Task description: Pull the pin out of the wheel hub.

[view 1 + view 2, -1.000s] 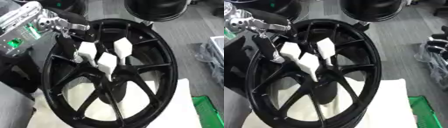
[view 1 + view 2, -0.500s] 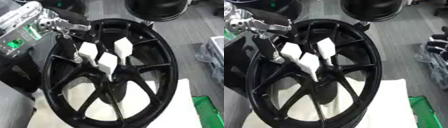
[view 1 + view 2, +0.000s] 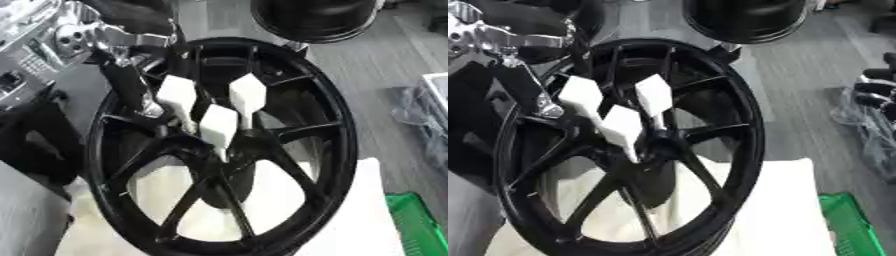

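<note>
We see three white pins (image 3: 219, 126) standing in a cluster out of the centre of the black wheel hub (image 3: 328, 125), which rests tilted on a white cloth (image 3: 350, 220) in the middle of the scene. Our left hand (image 3: 131, 82) reaches in from the far left over the rim, its dark fingers just beside the leftmost pin, but we cannot tell whether they are curled or straight, nor whether they touch it. Farther off stands another black wheel (image 3: 315, 17), and a green crate (image 3: 420, 225) shows at the near right.
</note>
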`<action>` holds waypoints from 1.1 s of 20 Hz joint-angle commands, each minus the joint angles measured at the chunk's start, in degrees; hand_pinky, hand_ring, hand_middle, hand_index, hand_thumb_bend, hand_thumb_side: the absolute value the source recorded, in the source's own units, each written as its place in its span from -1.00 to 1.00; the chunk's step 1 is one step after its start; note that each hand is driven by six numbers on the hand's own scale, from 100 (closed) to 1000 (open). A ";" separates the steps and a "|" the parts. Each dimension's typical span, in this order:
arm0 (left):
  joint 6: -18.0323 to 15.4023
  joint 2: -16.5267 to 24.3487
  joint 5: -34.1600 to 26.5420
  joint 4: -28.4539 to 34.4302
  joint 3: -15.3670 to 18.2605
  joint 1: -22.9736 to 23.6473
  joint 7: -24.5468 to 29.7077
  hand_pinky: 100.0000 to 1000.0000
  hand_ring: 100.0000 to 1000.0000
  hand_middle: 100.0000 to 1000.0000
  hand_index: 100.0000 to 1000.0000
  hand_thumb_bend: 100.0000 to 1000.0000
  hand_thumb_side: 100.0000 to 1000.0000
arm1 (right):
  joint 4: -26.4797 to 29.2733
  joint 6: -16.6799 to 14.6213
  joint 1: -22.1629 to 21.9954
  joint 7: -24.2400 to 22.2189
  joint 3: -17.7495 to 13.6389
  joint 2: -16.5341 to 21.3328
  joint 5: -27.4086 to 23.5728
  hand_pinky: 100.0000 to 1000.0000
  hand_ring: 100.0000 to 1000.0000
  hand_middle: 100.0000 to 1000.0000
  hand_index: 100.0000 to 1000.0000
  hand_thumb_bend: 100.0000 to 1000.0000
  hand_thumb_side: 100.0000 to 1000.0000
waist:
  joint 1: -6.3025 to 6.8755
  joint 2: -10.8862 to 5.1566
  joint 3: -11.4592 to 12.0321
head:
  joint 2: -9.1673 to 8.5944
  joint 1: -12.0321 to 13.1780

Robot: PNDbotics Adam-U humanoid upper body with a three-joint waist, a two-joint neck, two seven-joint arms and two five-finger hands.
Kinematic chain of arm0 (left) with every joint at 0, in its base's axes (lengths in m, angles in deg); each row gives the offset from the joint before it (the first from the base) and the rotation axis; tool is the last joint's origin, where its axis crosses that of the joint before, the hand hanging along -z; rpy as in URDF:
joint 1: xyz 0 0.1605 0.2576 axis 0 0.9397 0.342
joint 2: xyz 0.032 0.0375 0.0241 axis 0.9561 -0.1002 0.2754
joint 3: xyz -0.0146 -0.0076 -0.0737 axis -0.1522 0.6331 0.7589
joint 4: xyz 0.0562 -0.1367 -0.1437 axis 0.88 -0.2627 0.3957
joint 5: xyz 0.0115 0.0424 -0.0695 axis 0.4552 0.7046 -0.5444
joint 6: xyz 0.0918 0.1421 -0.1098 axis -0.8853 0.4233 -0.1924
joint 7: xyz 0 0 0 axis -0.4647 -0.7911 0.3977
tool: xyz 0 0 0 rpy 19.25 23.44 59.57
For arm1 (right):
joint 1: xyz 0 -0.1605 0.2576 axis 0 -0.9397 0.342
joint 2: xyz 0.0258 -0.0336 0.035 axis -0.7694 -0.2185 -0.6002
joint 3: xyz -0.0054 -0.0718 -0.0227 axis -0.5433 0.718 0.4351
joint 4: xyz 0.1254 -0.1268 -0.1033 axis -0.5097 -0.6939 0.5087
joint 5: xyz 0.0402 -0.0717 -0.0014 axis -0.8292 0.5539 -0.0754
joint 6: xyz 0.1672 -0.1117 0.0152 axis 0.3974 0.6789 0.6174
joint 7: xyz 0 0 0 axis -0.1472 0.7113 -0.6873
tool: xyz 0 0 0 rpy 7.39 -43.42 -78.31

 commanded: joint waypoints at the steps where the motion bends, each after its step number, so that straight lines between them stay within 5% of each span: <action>1: 0.54 2.56 -1.16 1.96 2.61 -0.34 -0.66 0.40 0.35 0.04 -0.44 -0.42 -0.77 | 0.90 0.04 0.42 0.23 -0.43 1.64 0.26 0.38 0.36 0.32 0.68 -1.00 0.37 | -0.28 -1.01 0.05 | -0.77 0.07; 12: 3.87 11.01 -9.06 11.48 16.82 6.27 -8.70 0.36 0.32 0.02 -0.45 -0.66 -0.87 | 1.01 -0.04 0.30 0.48 -0.63 1.64 0.42 0.38 0.36 0.32 0.68 -1.00 0.37 | -0.33 -0.71 0.49 | -1.12 -0.20; 22: 7.03 19.07 -13.79 9.40 34.79 29.97 -25.67 0.32 0.29 0.00 -0.46 -0.92 -0.92 | 1.18 -0.46 0.13 1.41 -1.67 1.41 0.32 0.38 0.36 0.32 0.68 -1.00 0.36 | -0.73 -0.01 1.34 | -1.17 -1.12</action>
